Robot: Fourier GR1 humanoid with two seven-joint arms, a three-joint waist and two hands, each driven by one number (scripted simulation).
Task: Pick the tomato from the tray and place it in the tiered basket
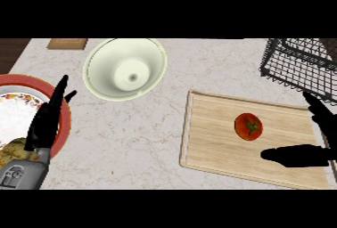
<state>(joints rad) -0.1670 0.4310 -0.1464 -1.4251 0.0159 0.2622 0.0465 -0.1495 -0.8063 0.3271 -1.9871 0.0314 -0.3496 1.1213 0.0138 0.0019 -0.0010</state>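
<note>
Fingers of right hand (299, 156) spread open beside round red tomato (248, 126), wooden tray (211, 133), wire basket (296, 62)

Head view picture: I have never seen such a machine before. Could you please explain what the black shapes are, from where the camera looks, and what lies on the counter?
The camera sits at the robot's head and looks steeply down at a counter. The black shapes are its two hands, on grey forearms. The left robot hand rests open at the left, over a plate with food. The right robot hand is open near a tomato and seems not to touch it, so nothing is held. The tomato lies on a wooden tray. A wire basket stands at the top right, and a pale bowl at the top middle.
</note>
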